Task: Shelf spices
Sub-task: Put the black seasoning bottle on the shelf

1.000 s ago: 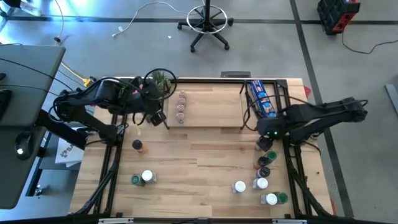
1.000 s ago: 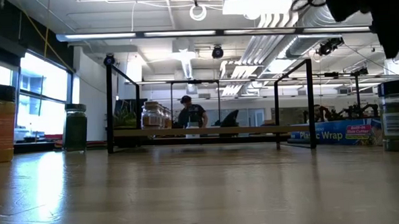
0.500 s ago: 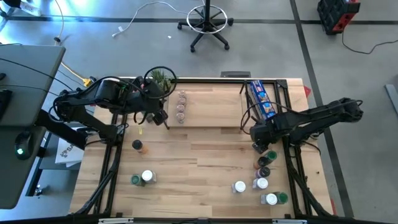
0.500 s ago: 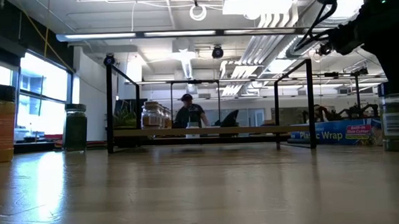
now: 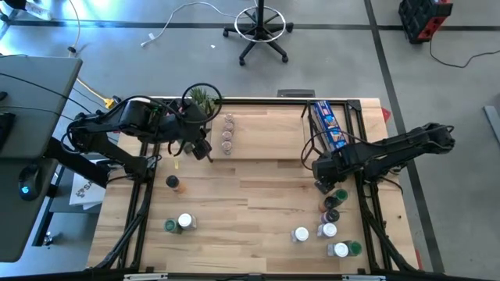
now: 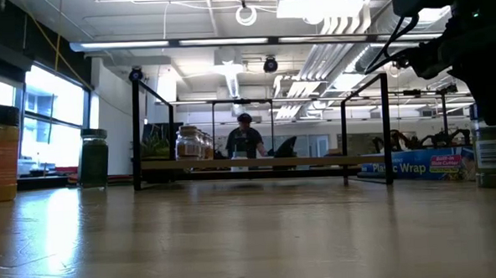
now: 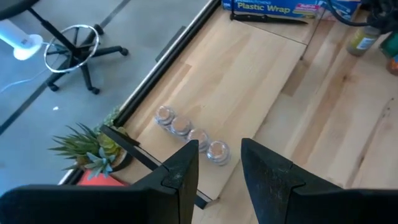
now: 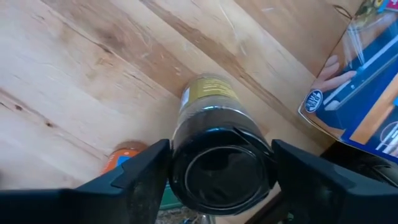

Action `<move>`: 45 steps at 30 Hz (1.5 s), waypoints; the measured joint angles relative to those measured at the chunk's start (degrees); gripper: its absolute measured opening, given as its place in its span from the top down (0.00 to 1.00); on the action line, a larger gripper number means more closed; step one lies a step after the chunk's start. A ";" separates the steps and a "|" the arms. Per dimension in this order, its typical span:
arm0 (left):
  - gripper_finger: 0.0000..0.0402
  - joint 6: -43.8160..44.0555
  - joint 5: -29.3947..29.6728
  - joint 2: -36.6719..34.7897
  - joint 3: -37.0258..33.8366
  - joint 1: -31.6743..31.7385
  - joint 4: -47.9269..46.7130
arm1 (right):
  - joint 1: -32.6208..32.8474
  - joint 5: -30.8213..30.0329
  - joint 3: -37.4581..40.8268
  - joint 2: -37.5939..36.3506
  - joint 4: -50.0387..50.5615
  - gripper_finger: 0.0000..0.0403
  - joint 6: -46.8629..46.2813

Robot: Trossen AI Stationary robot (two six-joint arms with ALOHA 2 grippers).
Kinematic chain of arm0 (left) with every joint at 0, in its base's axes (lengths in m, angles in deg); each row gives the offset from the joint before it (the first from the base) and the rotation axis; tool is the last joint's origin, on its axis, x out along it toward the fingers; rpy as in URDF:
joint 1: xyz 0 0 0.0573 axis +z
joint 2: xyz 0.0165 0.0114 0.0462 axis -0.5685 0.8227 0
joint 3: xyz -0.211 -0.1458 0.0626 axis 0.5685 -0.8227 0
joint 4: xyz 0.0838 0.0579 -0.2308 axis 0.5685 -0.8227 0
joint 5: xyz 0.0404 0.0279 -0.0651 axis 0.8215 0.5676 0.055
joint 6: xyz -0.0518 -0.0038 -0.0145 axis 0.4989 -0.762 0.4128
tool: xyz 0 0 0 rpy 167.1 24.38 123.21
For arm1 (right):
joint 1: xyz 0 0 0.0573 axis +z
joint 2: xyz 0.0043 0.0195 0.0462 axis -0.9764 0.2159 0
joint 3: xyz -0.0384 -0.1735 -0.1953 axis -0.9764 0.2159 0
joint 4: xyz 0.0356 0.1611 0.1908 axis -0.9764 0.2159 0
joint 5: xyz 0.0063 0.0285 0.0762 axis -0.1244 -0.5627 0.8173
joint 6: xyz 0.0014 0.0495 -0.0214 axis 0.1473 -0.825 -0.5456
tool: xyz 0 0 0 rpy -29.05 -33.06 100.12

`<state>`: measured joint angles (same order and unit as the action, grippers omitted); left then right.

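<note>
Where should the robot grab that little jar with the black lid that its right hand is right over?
Best by its round sides, just under the black lid, coming straight down from above. The jar stands upright on the table, and the right hand already has one finger on each side with hardly any gap. Squeezing across the middle should keep it from tipping.

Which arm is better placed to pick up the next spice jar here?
Right. Its gripper has open jaws straddling a black-lidded glass spice jar on the table; the left gripper hangs empty by the light-wood shelf.
</note>
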<state>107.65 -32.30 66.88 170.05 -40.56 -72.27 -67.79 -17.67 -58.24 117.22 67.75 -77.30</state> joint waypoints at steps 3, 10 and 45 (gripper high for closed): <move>0.71 0.79 -0.07 0.00 0.00 -0.17 -0.01 | 0.00 0.01 0.00 0.00 -0.17 0.39 0.00; 0.71 1.38 -0.22 0.00 0.00 -0.17 -0.01 | 0.00 0.39 0.00 -0.02 -0.30 0.47 -0.02; 0.71 -2.35 -0.09 0.00 0.00 -0.89 0.14 | 0.31 2.99 -39.24 10.88 11.14 0.52 4.88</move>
<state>105.29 -32.39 66.88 170.05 -41.45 -72.13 -67.49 -14.68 -97.48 128.10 78.89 -72.42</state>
